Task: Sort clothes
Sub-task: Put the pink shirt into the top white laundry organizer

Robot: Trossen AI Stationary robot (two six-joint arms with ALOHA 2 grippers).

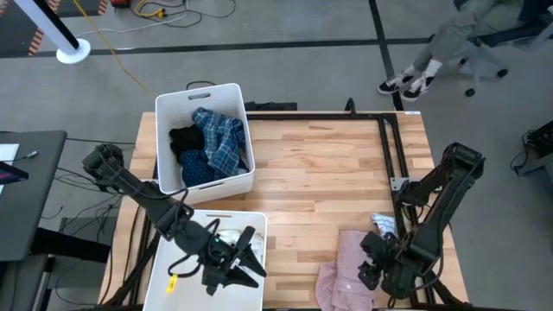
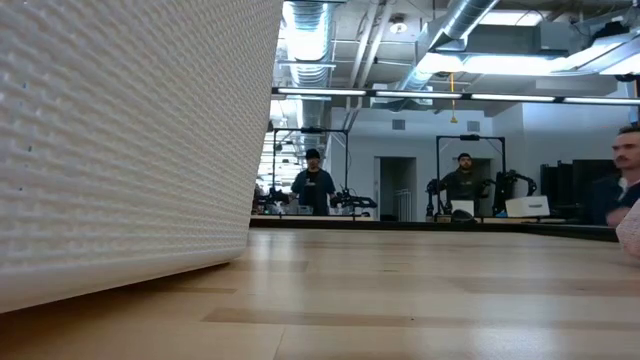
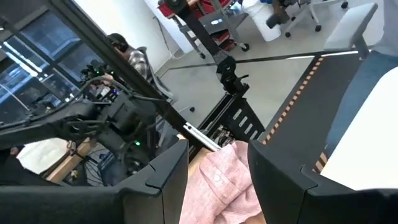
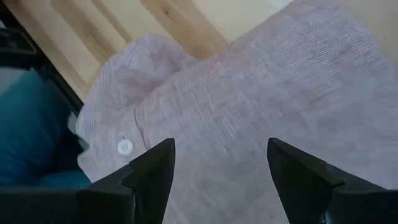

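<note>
Jaws: we find the right gripper (image 4: pixel 221 171) standing wide, its two dark wedge-shaped fingers (image 4: pixel 149 168) parted above the cloth with nothing between them; the left gripper (image 1: pixel 244 259) has its blunt dark fingers (image 3: pixel 158 180) set moderately apart, likewise empty, hanging over the near white bin (image 1: pixel 173 294) at the bench's front left corner. Pink shirt (image 1: pixel 344 263): a soft, finely woven garment of pale rose, crumpled in loose folds, with a small white button (image 4: pixel 124 147) on its placket; we record it lying at the bench's (image 1: pixel 328 173) front edge toward the right corner, directly under the right gripper. A small pale patterned scrap (image 1: pixel 383 223) lies just beside it at the right edge; what it is we cannot tell. Far white bin (image 1: pixel 233 112), a smooth-rimmed rectangular plastic tub with a finely textured wall, at the bench's back left corner: it holds the blue plaid shirt (image 1: pixel 220 138), rumpled and checked, the black top (image 1: pixel 184 140), a matte dark bundle, and the navy dotted shirt (image 1: pixel 200 171), all pressed together. The bench itself is of light wooden strips, smooth and pale.
</note>
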